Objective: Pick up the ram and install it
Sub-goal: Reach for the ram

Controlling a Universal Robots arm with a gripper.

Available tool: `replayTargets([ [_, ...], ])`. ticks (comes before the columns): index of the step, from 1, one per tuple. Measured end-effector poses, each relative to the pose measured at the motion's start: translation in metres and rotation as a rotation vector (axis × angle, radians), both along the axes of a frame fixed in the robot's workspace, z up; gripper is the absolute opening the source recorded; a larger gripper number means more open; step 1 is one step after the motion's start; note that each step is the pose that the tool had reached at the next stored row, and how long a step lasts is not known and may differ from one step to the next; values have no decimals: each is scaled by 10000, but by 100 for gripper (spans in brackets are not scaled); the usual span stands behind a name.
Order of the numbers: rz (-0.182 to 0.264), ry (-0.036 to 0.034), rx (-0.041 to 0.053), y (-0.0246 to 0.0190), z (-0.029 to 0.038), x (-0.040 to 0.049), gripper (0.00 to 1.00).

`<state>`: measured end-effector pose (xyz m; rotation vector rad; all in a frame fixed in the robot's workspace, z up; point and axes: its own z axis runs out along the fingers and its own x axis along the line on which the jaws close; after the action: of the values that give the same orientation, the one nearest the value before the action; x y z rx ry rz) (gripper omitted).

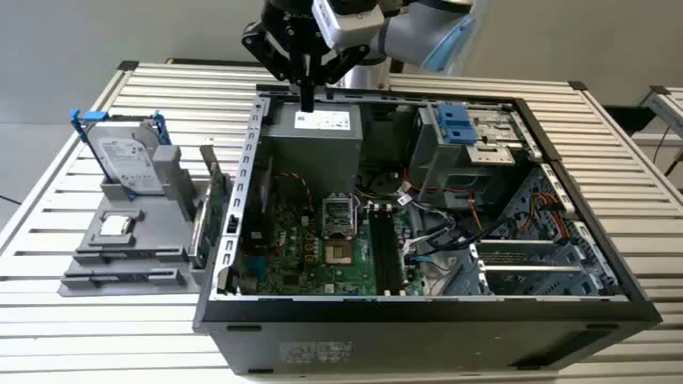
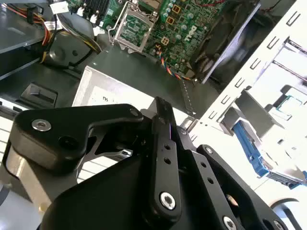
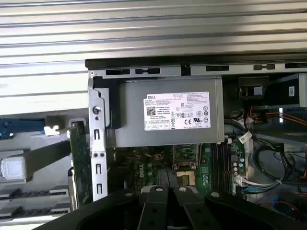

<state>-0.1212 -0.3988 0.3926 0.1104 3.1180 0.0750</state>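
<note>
The ram [image 1: 128,257] appears to be the long, narrow grey strip seated edge-on near the front of the holder [image 1: 160,240]; its face cannot be seen, so this reading is uncertain. The holder stands on the slatted table [image 1: 160,88] at the exterior view's left of the open case [image 1: 427,308]. It also carries the hard drive [image 1: 126,160], and the card [image 1: 216,210] stands upright next to the case wall. The gripper [image 1: 307,104] hangs well apart from the ram, above the power supply [image 1: 315,140] at the rear of the case. In the exterior view its fingers form a single dark prong. The second wrist view shows them pressed together with nothing between them, above the power supply, with the motherboard [image 2: 177,24] and its empty socket [image 2: 132,26] beyond. The first wrist view looks straight down on the power supply label.
</note>
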Motion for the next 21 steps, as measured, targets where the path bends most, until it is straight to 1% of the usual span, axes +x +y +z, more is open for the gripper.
replayTargets([
  [13, -1, -1, 0, -1, 0, -9, 0],
  [21, 0, 0, 0, -8, 0, -109, 0],
])
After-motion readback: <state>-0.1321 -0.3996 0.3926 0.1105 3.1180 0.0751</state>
